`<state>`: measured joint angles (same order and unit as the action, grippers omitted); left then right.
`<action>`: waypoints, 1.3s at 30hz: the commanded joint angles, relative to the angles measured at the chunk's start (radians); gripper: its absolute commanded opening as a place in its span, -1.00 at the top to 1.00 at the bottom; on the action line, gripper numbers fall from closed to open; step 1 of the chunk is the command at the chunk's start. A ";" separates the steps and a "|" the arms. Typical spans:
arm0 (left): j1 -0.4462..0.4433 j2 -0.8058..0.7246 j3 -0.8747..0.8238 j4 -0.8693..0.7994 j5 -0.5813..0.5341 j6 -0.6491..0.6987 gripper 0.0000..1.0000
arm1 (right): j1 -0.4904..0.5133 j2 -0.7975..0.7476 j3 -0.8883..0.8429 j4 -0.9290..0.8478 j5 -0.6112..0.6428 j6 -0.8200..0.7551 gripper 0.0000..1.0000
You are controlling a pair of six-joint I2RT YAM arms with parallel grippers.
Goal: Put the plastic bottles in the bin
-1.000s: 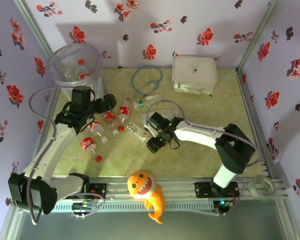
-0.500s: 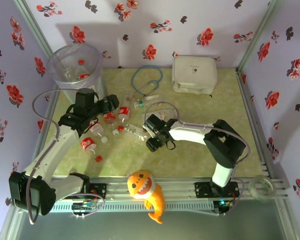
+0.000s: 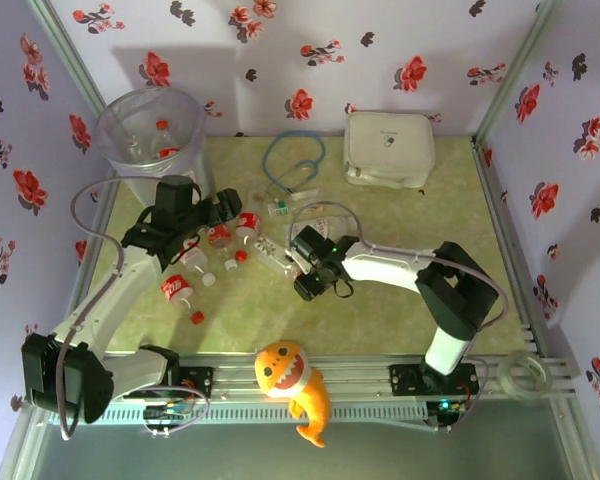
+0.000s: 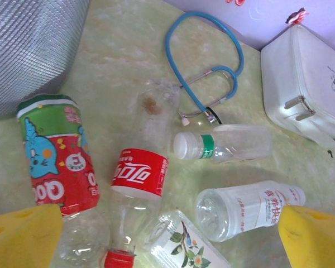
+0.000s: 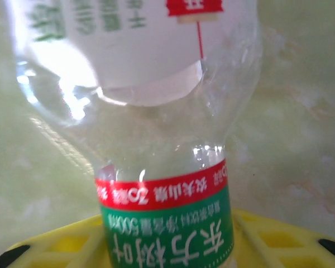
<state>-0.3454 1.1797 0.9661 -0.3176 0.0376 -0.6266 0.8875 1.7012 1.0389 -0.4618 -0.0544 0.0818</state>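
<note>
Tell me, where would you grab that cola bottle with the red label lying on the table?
Grip the cola bottle across its clear body beyond the red label, coming straight down from above. It lies flat on the table, and that stretch probably has room on both sides; near the cap, the cartoon-label bottle and a flower-label bottle crowd it.

The green marbled table is strewn with plastic bottles and loose red caps. The bin, a blue stethoscope and a white case are set farther back.
</note>
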 commanded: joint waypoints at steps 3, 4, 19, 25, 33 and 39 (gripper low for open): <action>-0.010 0.028 0.038 0.101 0.101 -0.045 -0.99 | -0.061 -0.151 -0.021 -0.034 -0.095 -0.015 0.13; -0.009 0.032 0.039 0.112 0.108 -0.054 -0.99 | -0.072 -0.177 -0.030 -0.032 -0.110 -0.014 0.14; -0.063 0.132 -0.023 0.499 0.347 -0.318 -0.99 | -0.240 -0.507 -0.188 0.195 -0.096 0.151 0.37; -0.156 0.228 0.002 0.614 0.384 -0.399 -0.99 | -0.240 -0.502 -0.206 0.312 -0.034 0.185 0.37; -0.238 0.341 0.054 0.654 0.403 -0.441 -1.00 | -0.240 -0.466 -0.209 0.377 -0.043 0.170 0.37; -0.270 0.402 0.117 0.655 0.426 -0.443 -0.99 | -0.236 -0.420 -0.206 0.394 -0.061 0.158 0.37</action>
<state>-0.6025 1.5661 1.0355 0.2867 0.4366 -1.0538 0.6514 1.2671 0.8333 -0.1162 -0.1116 0.2405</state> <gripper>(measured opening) 0.997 0.421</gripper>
